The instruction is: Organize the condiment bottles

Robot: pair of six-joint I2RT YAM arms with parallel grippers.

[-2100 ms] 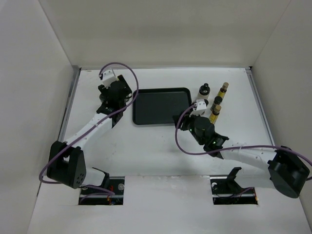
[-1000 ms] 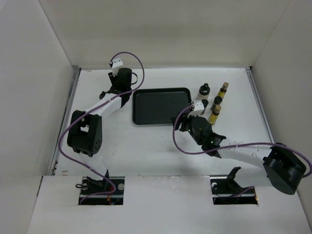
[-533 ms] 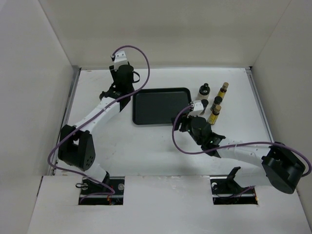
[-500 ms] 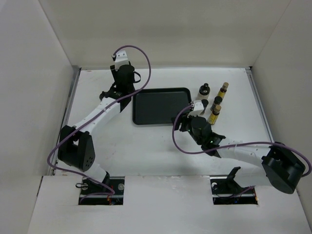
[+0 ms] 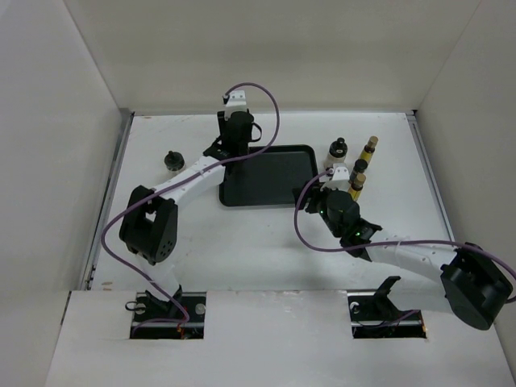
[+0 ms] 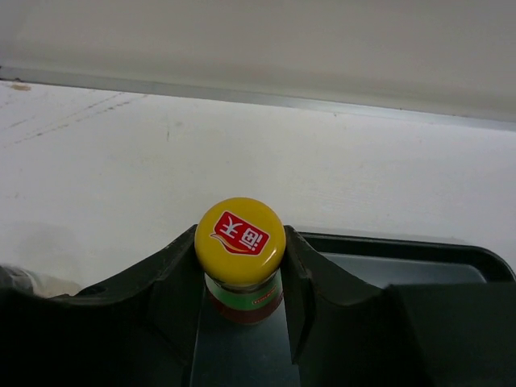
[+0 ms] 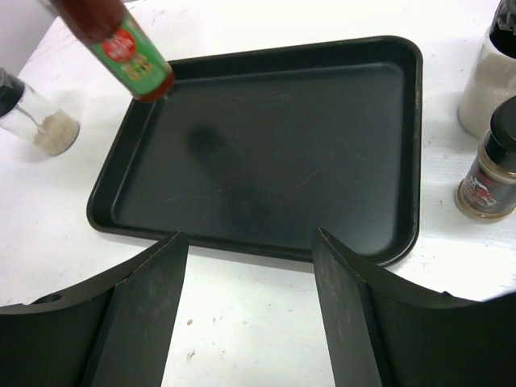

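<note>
white tabletop [image 5: 242, 242], black tray [image 5: 266, 173]: left gripper [image 6: 241, 243], clamped on the yellow-capped bottle [image 7: 129, 52], should set it upright inside the rim.

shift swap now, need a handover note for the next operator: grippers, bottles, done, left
Left gripper: shut on the yellow-capped red-green bottle, held in the air over the black tray's far-left corner.
Right gripper: open, empty, at the tray's near edge.
Short clear jar stands left of the tray; white black-capped bottle, brown-filled bottle and slim yellow-filled bottle stand right of it.
Done: no bottle in the tray yet. Left: probably set this one down, then the others.
</note>
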